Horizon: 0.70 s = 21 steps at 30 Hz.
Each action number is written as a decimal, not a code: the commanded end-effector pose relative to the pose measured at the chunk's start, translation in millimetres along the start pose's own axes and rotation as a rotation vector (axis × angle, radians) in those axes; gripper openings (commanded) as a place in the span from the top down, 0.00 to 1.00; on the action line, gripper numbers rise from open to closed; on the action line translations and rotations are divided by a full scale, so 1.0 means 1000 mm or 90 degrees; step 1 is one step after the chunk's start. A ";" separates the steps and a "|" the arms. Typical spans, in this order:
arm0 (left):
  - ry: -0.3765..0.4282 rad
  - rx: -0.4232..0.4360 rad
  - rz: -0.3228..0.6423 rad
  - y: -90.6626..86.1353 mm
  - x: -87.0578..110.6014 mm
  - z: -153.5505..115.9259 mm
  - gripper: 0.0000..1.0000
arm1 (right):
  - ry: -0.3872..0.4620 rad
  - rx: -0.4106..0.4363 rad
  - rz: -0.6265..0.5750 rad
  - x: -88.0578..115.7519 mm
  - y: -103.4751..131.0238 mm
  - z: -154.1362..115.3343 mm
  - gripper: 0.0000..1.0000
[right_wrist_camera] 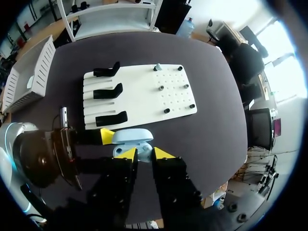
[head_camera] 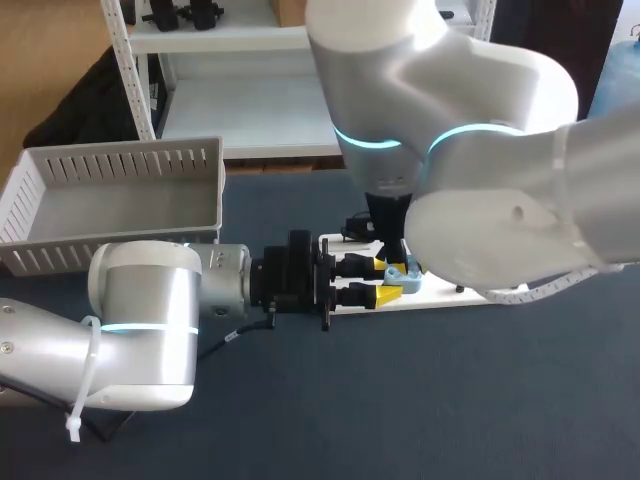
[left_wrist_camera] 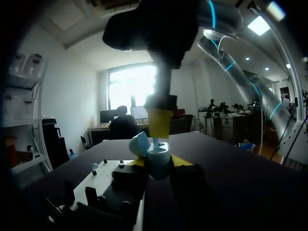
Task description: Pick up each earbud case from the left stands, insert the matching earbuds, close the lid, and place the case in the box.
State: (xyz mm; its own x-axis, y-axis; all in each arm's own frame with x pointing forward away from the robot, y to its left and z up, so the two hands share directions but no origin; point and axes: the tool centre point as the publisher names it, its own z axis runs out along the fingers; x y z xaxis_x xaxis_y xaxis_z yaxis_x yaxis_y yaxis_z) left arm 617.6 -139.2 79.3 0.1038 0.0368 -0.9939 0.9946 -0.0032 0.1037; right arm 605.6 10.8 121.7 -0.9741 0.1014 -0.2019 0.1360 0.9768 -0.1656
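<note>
Clearly, with the left gripper (head_camera: 388,281) clamping the open case (left_wrist_camera: 158,163) and the right gripper (right_wrist_camera: 144,154) pinching an earbud (left_wrist_camera: 155,141) over it, slight misalignment could jam or drop the earbud.

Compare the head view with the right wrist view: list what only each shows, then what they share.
Only the head view: the right arm, whose bulk hides most of the white board. Only the right wrist view: the whole board with its three empty black stands. Both: the slotted box, and the left pincer shut on the open light blue earbud case.
</note>
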 end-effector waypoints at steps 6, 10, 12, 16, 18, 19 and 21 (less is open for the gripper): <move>-0.001 -0.002 0.001 0.000 0.000 0.001 1.00 | 0.001 -0.001 0.000 -0.002 0.004 -0.003 0.58; -0.001 -0.002 0.001 0.000 0.000 0.001 1.00 | -0.002 -0.010 -0.001 0.000 0.003 -0.006 0.53; -0.001 -0.002 0.001 0.000 0.000 0.001 1.00 | -0.008 -0.022 -0.003 0.002 0.001 -0.009 0.53; -0.001 -0.002 0.001 0.000 0.000 0.001 1.00 | -0.019 -0.067 -0.003 0.005 -0.007 -0.022 0.57; -0.001 -0.002 0.001 0.000 0.000 0.001 1.00 | -0.014 -0.107 -0.006 0.006 -0.015 -0.029 0.59; -0.001 -0.002 0.001 0.000 0.000 0.001 1.00 | -0.012 -0.128 -0.007 0.005 -0.019 -0.032 0.59; -0.001 -0.002 0.001 0.000 0.000 0.001 1.00 | -0.011 -0.170 -0.012 0.000 -0.029 -0.036 0.60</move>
State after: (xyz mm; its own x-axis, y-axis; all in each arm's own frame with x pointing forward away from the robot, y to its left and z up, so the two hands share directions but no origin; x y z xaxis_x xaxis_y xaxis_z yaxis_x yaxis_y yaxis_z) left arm 617.4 -139.5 79.7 0.1040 0.0357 -0.9939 0.9946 -0.0040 0.1039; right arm 604.1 20.2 152.2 -0.9742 0.0879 -0.2081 0.0979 0.9945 -0.0382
